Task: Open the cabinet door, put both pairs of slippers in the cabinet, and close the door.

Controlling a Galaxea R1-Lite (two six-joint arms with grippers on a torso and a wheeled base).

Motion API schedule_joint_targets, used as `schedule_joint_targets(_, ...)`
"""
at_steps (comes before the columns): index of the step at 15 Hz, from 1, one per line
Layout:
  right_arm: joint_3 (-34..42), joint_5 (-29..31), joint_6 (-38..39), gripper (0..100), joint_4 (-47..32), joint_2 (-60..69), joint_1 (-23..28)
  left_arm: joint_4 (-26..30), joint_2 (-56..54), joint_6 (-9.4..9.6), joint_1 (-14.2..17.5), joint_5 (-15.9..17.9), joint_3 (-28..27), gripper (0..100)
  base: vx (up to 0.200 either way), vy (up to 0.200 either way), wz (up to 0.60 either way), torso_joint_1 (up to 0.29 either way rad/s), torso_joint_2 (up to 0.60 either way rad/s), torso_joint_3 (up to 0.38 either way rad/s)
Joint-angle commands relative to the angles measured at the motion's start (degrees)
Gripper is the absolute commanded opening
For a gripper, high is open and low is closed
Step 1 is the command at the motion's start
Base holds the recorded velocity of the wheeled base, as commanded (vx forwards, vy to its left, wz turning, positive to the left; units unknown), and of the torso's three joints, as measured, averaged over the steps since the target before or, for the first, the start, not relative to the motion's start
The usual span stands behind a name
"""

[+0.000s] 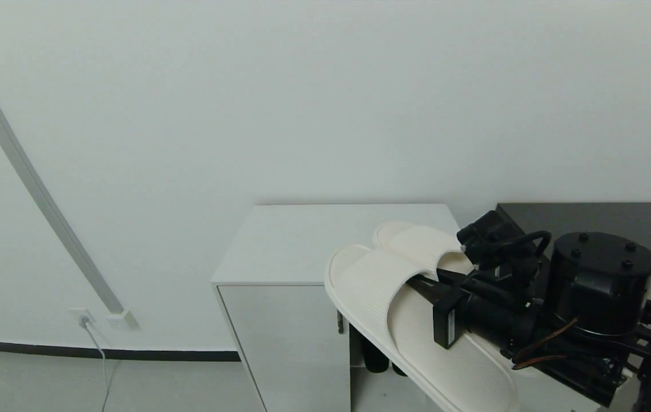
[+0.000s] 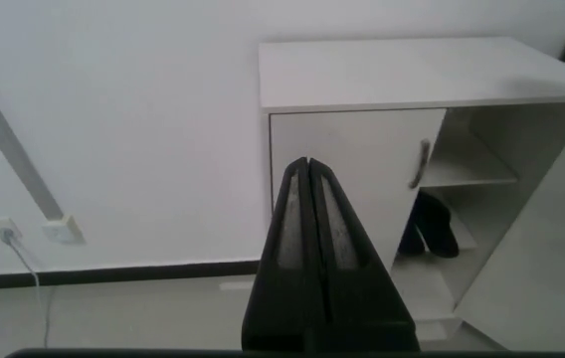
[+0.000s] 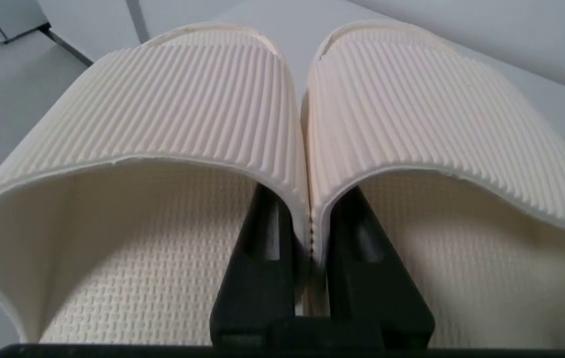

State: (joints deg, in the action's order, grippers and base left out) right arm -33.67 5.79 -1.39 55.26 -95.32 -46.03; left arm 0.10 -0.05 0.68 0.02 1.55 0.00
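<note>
Together, both slippers (image 3: 193, 129), straps pinched between right fingers (image 3: 263, 261)

A socket (image 1: 80, 316) with cable (image 1: 99, 356) and a slanted wall rail (image 1: 27, 171) sit well left of the right pincer (image 3: 307, 224); a dark counter (image 1: 634, 217) lies beyond it.

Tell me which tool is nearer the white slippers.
Right. The right tool is clamped on the white slippers, one finger under each strap; the left tool is shut, holding nothing, pointed at the cabinet.
</note>
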Motion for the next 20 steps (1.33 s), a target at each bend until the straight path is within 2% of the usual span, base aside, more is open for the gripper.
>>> schedule_joint_targets(1, 0.80, 0.10, -0.19, 0, -0.59, -0.22, -0.02, -0.01, 0.05, 0.02, 0.06, -0.05, 0.00, 0, 0.000, 0.000, 0.00, 0.000, 0.00, 0.000)
schedule_joint_targets(13, 1.77, 0.01, -0.37, 0, -0.50, -0.13, -0.11, -0.01, 0.05, 0.02, 0.06, 0.03, 0.00, 0, 0.000, 0.000, 0.00, 0.000, 0.00, 0.000)
schedule_joint_targets(19, 1.94, 0.01, -0.46, 0, -0.50, -0.13, -0.11, -0.01, 0.05, 0.02, -0.02, -0.05, 0.00, 0, -0.200, 0.000, 0.00, 0.005, 0.01, 0.005)
schedule_joint_targets(20, 1.94, 0.01, -0.46, 0, -0.50, -0.04, -0.20, -0.01, 0.05, 0.02, -0.02, 0.03, 0.00, 0, 0.000, 0.000, 0.00, 0.000, 0.00, 0.000)
